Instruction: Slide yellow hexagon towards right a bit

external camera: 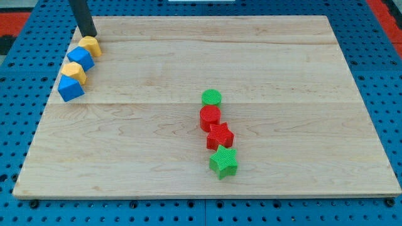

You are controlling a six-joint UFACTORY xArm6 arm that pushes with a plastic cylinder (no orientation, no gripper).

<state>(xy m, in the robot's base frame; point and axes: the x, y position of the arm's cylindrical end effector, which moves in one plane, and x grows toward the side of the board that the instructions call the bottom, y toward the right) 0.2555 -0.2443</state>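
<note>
Two yellow blocks lie in a diagonal row at the board's upper left. The upper yellow block looks hexagonal; the lower yellow block looks hexagonal too. A blue block sits between them and another blue block ends the row below. My tip is at the view's top left, touching or just above the upper yellow block's top edge.
A column of blocks stands right of the board's middle: a green cylinder, a red cylinder, a red star and a green star. The wooden board lies on a blue pegboard.
</note>
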